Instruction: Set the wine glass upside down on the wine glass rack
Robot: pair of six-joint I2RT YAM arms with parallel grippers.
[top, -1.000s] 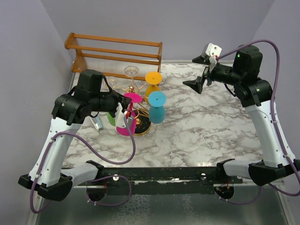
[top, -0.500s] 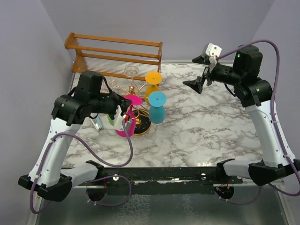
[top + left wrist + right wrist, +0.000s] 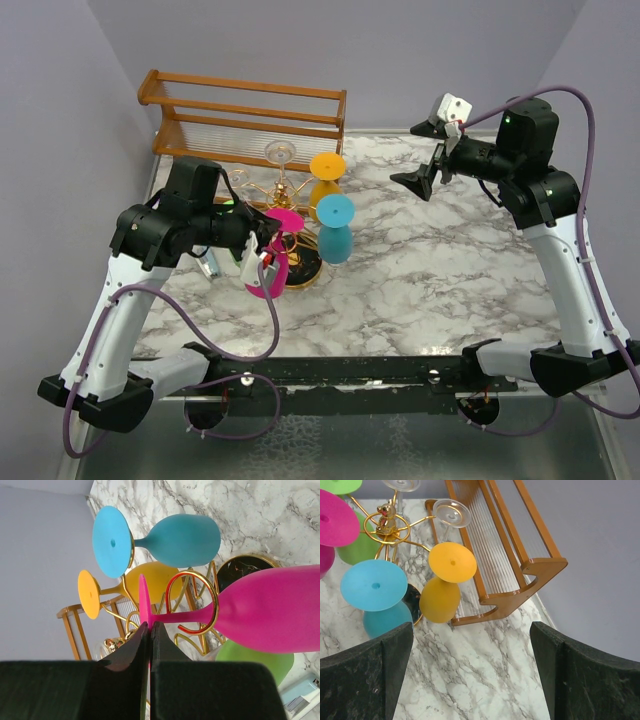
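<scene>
From where I stood, the left fingers (image 3: 149, 630) were pinched shut on the edge of the foot of the magenta wine glass (image 3: 270, 607). That glass hung upside down at the near left side of the wine glass rack (image 3: 385, 523), its stem threaded through one gold loop. I could not tell whether its bowl touched the marble tabletop (image 3: 430, 270).

A blue glass (image 3: 180, 540) and a yellow glass (image 3: 440, 597) hung inverted on other loops. A green glass (image 3: 250, 665) sat just beside the magenta bowl, and a clear glass (image 3: 451, 512) hung at the far side. Behind the rack stood a wooden rail frame (image 3: 520, 580).

The right fingers (image 3: 470, 635) were spread wide, holding nothing, raised over the tabletop's far right, well apart from the rack.
</scene>
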